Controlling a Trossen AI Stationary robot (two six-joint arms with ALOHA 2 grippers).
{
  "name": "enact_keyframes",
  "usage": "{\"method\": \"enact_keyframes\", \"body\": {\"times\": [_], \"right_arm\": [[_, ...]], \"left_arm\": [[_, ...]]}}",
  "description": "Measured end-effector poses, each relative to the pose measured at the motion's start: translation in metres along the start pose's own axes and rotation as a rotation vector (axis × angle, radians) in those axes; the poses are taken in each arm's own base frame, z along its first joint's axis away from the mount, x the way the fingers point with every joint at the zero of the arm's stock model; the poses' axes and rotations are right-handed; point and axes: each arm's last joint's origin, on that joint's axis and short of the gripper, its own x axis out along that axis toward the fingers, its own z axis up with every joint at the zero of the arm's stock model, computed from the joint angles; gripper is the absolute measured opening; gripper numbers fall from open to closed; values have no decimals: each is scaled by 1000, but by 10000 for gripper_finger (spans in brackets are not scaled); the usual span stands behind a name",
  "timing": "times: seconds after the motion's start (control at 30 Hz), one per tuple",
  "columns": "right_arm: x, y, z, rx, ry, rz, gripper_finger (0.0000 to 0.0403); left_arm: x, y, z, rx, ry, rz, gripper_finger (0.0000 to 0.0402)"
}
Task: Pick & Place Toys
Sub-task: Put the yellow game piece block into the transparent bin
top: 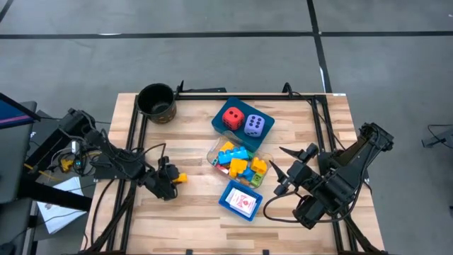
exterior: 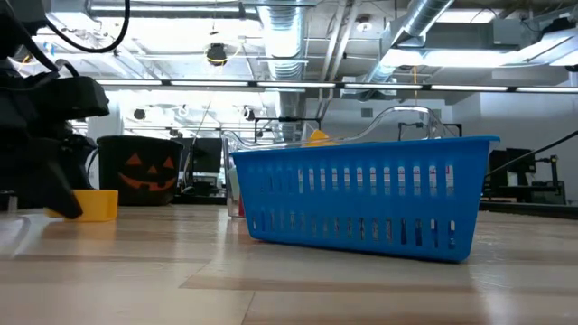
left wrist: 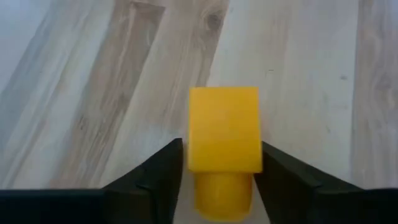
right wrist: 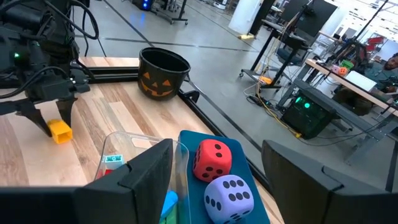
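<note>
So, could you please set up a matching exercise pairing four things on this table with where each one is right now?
Things:
1. yellow brick
2. red die
3. white red-printed card
4. dark pot

Places:
A. far left corner of the table
B. between the left gripper fingers
C. on a blue tray beside the lavender die
D. in the small blue tray nearest the front edge

Pairs: 1-B, 2-C, 3-D, 4-A

No words, brand names or numerals can be read anywhere. The only signs are a jack-o'-lantern face on the dark round plastic pot [right wrist: 163,73], dark dots on the red foam die [right wrist: 212,159] and the lavender foam die [right wrist: 229,198], and unreadable red print on the small white cards [top: 244,202].
</note>
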Motion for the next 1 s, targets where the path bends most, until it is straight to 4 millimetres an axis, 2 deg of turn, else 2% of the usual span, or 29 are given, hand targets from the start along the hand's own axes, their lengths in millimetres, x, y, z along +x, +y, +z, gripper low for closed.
{"method": "enact_keyframes", "body": {"times": [0.17,0.47,0.6,0.83,1.0], "right_arm": [[0,0,0,0,0,0,239],[0,0,0,0,0,0,239],[0,0,0,-1,0,0,239],[0,0,0,-3,0,0,239],[0,0,0,-4,0,-1,239]], "left_arm": [[0,1,1,25,-14,15,126],[3,2,10,-4,-68,16,132],[1,-10,25,54,-191,-133,135],[-17,-34,52,192,-442,-545,132],[-27,-38,71,247,-603,-584,132]]}}
